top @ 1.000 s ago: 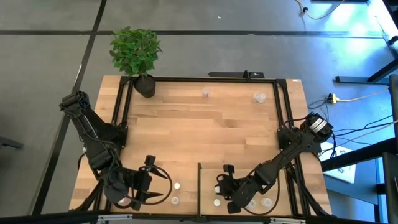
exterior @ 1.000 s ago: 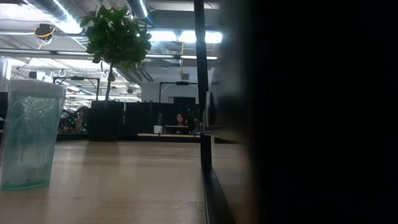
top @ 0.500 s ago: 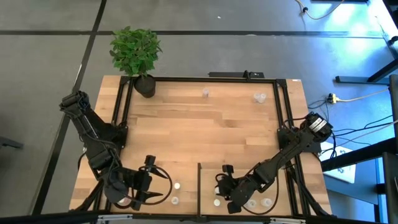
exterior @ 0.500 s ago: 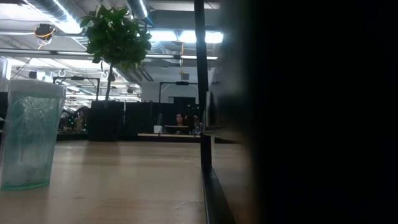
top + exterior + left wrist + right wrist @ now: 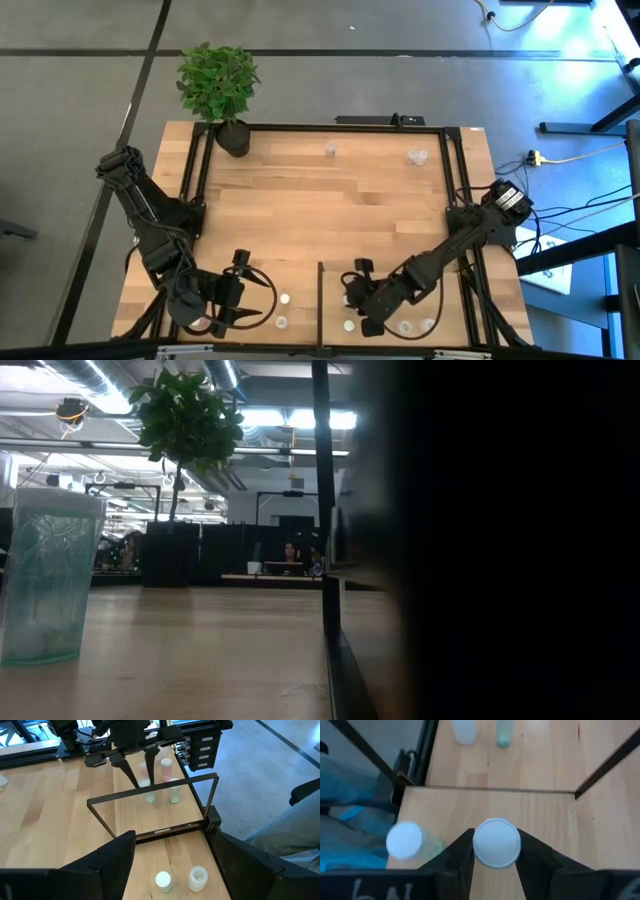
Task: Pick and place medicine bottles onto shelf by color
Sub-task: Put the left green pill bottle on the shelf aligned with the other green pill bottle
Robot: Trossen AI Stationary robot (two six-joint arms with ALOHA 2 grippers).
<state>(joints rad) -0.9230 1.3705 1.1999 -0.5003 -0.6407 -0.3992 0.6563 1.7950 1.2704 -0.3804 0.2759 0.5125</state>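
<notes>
Between right gripper (image 5: 495, 851) fingers, white-capped bottle (image 5: 496, 842), shelf (image 5: 540, 815) edge near.

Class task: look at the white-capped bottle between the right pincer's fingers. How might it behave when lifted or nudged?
The white-capped bottle looks small, so probably light. Its round ribbed cap should help the right pincer grip, yet it would likely roll if laid down. Standing, it seems narrow and may tip when nudged.

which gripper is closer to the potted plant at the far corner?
Left. The left gripper sits on the potted plant's side of the table, at the near edge; the right gripper is farther across, shut on a white-capped bottle.
</notes>
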